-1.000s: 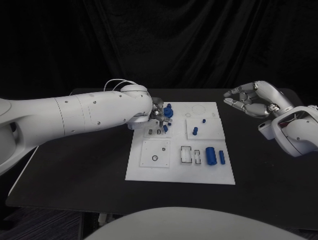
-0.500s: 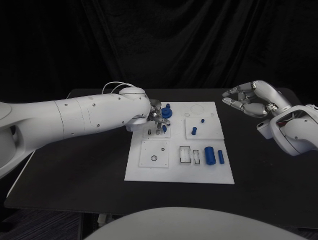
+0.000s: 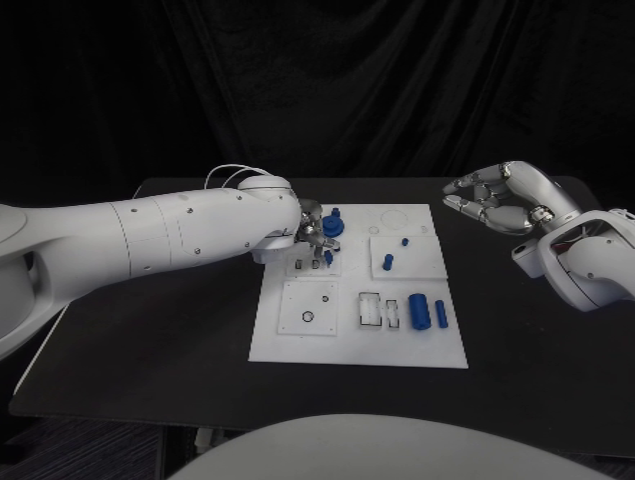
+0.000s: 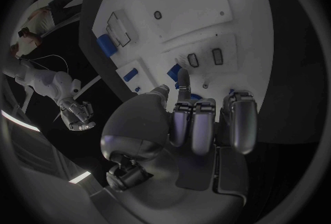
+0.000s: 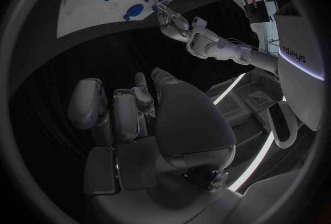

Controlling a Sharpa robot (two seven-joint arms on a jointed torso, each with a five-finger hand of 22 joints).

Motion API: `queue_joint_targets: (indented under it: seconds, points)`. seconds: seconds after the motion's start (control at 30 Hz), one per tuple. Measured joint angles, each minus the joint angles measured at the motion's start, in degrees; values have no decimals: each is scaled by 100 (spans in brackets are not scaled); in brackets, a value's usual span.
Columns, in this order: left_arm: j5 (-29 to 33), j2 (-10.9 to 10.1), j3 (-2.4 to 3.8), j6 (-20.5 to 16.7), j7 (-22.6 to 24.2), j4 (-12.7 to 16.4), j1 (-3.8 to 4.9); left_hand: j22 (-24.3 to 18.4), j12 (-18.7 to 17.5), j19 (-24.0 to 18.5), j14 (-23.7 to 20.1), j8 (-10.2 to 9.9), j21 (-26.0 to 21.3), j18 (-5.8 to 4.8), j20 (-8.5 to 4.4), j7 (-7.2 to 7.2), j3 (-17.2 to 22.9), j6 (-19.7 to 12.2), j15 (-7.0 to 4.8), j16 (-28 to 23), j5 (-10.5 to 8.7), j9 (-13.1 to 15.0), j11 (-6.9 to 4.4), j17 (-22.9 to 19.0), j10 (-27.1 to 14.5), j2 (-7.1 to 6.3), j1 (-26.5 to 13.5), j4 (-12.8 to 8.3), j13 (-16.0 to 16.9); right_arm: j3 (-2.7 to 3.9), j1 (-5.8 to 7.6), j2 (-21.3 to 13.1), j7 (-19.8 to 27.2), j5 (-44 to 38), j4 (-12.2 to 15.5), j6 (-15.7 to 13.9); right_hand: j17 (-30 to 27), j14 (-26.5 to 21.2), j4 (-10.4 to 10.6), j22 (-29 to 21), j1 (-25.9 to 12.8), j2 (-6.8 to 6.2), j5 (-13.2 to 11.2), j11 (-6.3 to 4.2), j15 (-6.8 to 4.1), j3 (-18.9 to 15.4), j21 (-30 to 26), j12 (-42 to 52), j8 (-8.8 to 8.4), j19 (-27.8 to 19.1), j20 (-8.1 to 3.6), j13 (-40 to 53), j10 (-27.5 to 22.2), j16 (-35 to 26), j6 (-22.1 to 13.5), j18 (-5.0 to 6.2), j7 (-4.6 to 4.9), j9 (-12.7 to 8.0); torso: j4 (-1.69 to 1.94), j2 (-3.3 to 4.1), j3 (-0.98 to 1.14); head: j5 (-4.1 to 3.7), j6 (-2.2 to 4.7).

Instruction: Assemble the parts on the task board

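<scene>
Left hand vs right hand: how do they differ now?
The left hand is over the task board, its fingers at the blue parts by the far left corner; the right hand is off the board, above the black table. The right hand's fingers are curled and hold nothing. Both are silver.

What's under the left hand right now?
The left hand is over the task board's far-left corner. Visible beside its fingers: a blue part and two small dark slots. Whatever sits directly beneath the palm is covered.
</scene>
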Motion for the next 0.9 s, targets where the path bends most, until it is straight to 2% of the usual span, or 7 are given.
queue_joint_targets:
  seconds: [0.47, 0.8, 0.9]
  points:
    - [-1, 80, -1, 3, 20, -118, -114, -61, 0, -41, 0, -57, -24, 0, 0, 0, 16, 0, 0, 0, 22, 26, 0, 0, 0, 17, 29, -29, 0, 0, -1, -2, -15, -2, 2, 4, 0, 0, 0, 0, 0, 0, 0, 0, 0, 0, -4, 0, 0, 0, 0, -1, 0, 0, 0, 0, 0, 0, 3, 0, 1, -18, -1]
    - [-1, 115, -1, 1, 65, -169, -157, -80, 0, -41, -12, -106, -46, 0, 0, 0, 65, 0, -11, 0, 44, 68, 0, 0, 0, -36, 82, -110, 0, 0, -1, -2, -23, -3, 1, 7, 0, 0, 0, -1, 0, 0, 0, 0, 0, 0, -3, 0, -23, 0, 0, -8, 0, -29, 0, 0, 0, 1, 2, 4, 2, -7, -1]
    - [-1, 118, 0, -2, 83, -182, -161, -86, 0, -41, -22, -124, -46, 0, 0, 0, 97, 0, -20, 0, 43, 91, 0, 0, 0, -11, 107, -141, 0, 0, -1, 1, -25, -3, -5, 8, 0, 0, 0, -1, 0, 0, 0, 0, 0, 0, -3, 0, -23, 0, 0, -8, 0, -29, 0, 0, 0, 1, 0, 6, 1, -1, -1]
